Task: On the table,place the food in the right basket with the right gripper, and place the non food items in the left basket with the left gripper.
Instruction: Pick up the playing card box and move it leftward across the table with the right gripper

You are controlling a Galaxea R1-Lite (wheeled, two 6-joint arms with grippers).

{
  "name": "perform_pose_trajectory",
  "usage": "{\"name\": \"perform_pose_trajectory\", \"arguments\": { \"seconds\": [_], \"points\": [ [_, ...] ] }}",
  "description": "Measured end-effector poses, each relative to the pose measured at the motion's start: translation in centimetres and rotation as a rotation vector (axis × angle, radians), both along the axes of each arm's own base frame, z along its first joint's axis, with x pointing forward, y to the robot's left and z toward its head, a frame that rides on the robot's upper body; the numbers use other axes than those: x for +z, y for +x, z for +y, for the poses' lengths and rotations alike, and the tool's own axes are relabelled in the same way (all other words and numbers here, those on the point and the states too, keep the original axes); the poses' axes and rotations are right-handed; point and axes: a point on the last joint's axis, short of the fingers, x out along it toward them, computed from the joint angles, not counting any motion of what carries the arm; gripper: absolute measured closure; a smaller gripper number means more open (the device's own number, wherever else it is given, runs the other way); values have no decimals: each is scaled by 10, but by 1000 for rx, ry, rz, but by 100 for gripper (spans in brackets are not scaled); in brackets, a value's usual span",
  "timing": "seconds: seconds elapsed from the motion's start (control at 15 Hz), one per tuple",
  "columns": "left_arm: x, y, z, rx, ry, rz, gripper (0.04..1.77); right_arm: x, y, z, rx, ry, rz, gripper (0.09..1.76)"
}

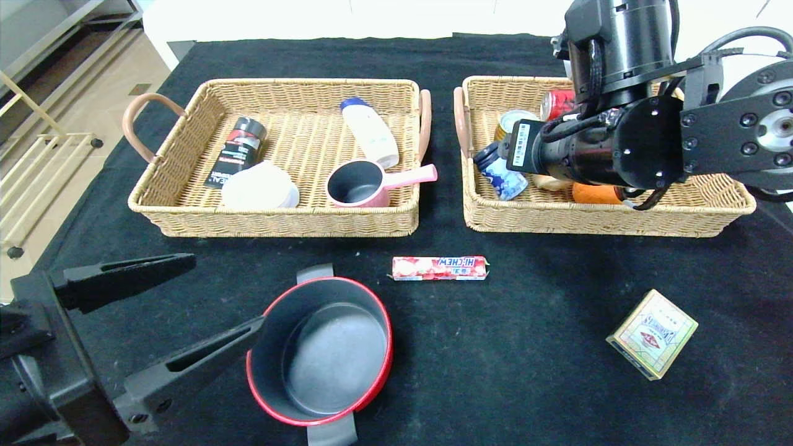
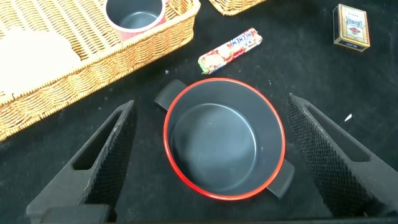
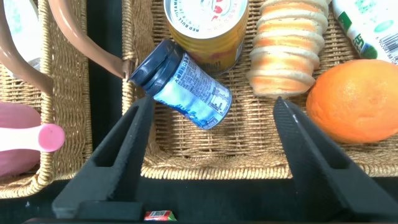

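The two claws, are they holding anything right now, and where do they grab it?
Nothing is held. The left gripper hangs open around the red pot without touching it. The right gripper is open above the small jar in the right basket.

place: robot test lab, staged
table: black fuzzy cloth cover (image 1: 533, 384)
floor: pale wood planks (image 1: 80, 105)
side: metal shelving (image 1: 56, 37)

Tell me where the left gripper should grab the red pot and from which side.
Probably the rim wall of the red pot, from above. It stands upright and open, with a thin wall, so one finger could go inside and one outside. The left gripper hangs open with its fingers on either side of the pot. The grey handles sit low and flat, so they are harder to pinch.
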Motion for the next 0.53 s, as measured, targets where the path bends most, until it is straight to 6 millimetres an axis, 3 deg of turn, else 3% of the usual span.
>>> {"name": "perform_pose_trajectory", "arguments": {
  "seconds": [0.53],
  "points": [
    [0, 0, 0, -2, 0, 0, 9, 2, -23, -4, 27, -24, 72, 24]
  ]
}}
